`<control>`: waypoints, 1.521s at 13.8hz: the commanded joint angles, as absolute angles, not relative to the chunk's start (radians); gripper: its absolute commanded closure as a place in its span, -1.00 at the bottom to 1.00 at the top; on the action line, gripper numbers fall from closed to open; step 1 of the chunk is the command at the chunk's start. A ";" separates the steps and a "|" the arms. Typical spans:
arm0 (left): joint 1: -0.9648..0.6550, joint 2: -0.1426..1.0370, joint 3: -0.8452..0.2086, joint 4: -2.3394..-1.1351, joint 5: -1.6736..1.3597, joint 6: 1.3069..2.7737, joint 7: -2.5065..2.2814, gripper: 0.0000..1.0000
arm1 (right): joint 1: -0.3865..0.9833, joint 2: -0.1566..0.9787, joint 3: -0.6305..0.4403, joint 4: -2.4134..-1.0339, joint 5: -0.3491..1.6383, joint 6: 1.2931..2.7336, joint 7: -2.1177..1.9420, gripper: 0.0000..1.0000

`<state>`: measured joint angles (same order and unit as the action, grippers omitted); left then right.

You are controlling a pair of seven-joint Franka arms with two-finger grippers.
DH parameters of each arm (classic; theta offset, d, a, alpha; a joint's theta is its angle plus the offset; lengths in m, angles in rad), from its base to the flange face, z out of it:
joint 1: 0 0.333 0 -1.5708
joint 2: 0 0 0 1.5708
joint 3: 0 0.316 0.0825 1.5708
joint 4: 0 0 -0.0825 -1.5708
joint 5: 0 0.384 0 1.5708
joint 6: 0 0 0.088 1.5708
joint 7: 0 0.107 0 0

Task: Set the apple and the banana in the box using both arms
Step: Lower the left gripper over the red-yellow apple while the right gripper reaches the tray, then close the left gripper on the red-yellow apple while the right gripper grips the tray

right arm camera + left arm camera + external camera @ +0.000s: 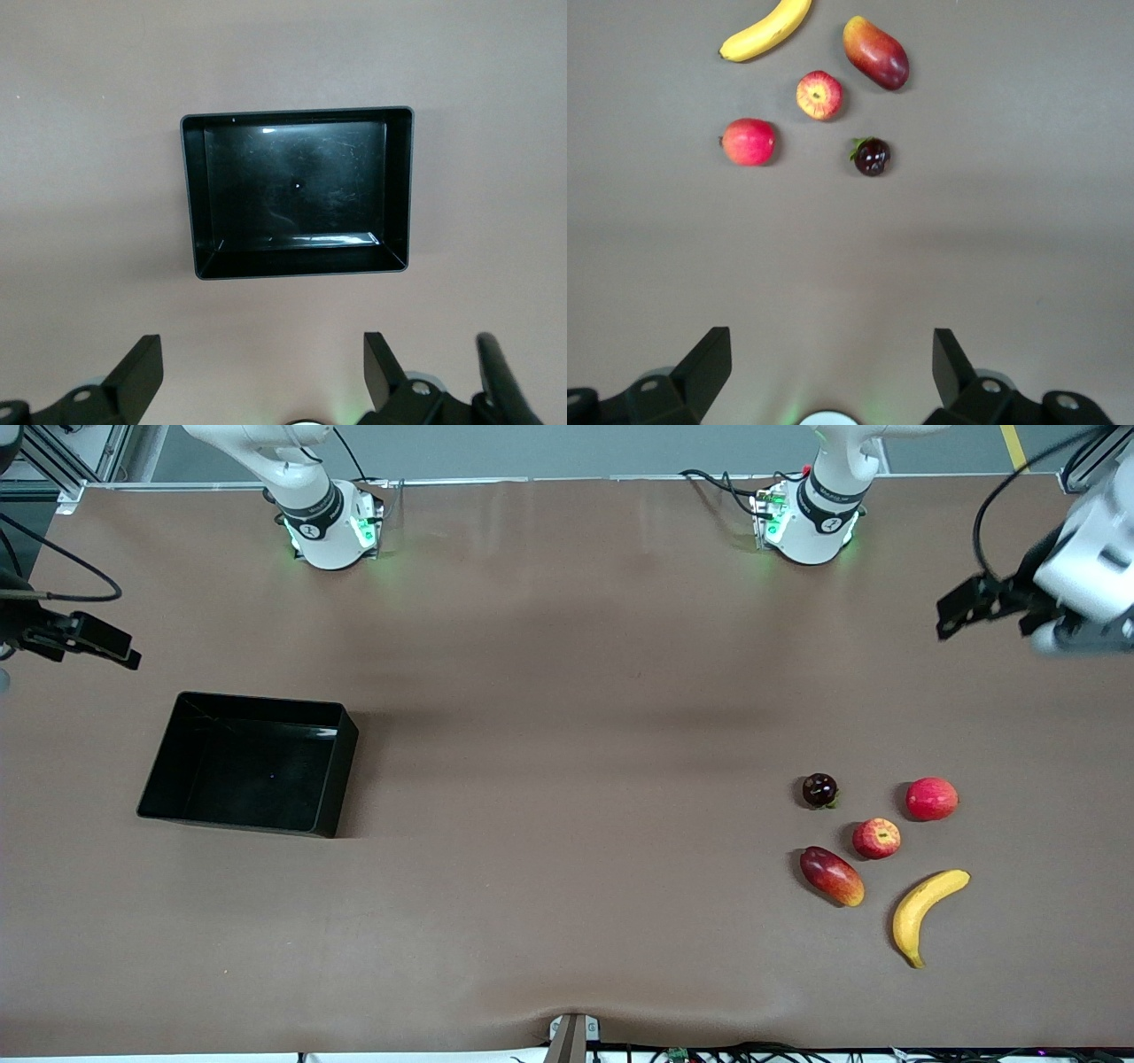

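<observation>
Nearest the front camera, toward the left arm's end of the table [567, 646], the banana [925, 913] is lying on the brown cover with its darker tip pointing toward the camera. Just beside it, toward the right arm's end, an elongated red-orange fruit [832, 875] is resting, and a little farther from the camera the apple [876, 838] is sitting between them, stem dimple up, touching neither. Farther still, a smooth pinkish-red round fruit [931, 798] and a small dark, nearly black fruit [819, 789], which seems to be carrying a bit of green leaf, are lying apart from each other. Toward the right arm's end, well apart from the fruit, the box [158, 771] is sitting upright with nothing in it, its glossy floor catching light. Both arms are moving high at the table's ends: the left gripper [831, 370] is hanging over bare cover short of the fruit, fingers spread wide and holding nothing, and the right gripper [262, 372] is hovering beside the box, its fingers likewise apart.
</observation>
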<state>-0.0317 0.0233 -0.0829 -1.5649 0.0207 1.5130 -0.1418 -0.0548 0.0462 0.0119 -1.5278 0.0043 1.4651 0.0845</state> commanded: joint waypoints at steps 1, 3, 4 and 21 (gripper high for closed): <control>-0.029 0.096 -0.087 -1.638 0.038 1.654 -0.161 -1.00 | -0.067 0.101 0.018 -1.500 0.003 1.459 0.084 -1.00; -0.034 0.124 -0.087 -1.728 0.041 1.829 -0.185 -1.00 | -0.072 0.136 0.018 -1.500 -0.003 1.459 0.081 -1.00; -0.032 0.152 -0.087 -1.758 0.044 1.891 -0.221 -1.00 | -0.089 0.153 0.017 -1.500 -0.003 1.459 0.081 -1.00; 0.041 0.546 -0.080 -1.732 0.270 2.322 -0.212 -1.00 | -0.304 0.351 0.018 -1.672 -0.037 1.833 -0.205 -1.00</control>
